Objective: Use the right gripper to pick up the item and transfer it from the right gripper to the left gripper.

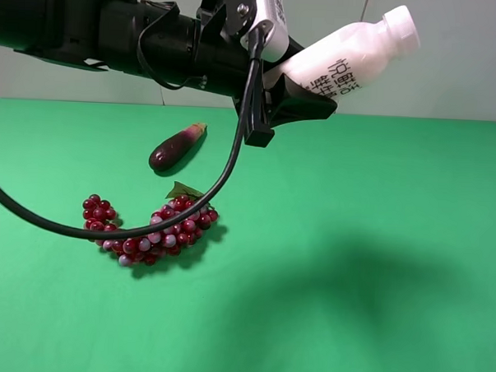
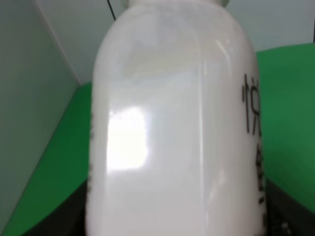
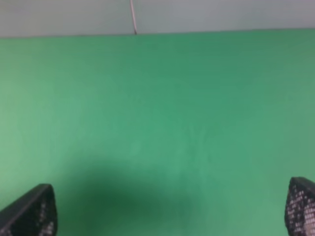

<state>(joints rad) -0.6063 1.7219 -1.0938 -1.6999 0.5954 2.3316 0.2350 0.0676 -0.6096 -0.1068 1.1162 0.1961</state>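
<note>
The white drink bottle (image 1: 352, 59), with a white cap and black printed characters, is held high above the green table, tilted with its cap up and to the right. My left gripper (image 1: 299, 79), with its white plate and looping black cable (image 1: 219, 181), is shut on the bottle's lower body. In the left wrist view the bottle (image 2: 172, 128) fills the picture between the dark fingers (image 2: 288, 211). My right gripper (image 3: 165, 211) is open and empty over bare green cloth, its fingertips (image 3: 29, 214) wide apart. It does not show in the exterior high view.
A dark purple eggplant (image 1: 175, 147) lies on the green cloth (image 1: 378, 225) at the back left. A red grape bunch (image 1: 151, 227) lies in front of it. A pale wall stands behind the table. A shadow lies on the cloth at the right front.
</note>
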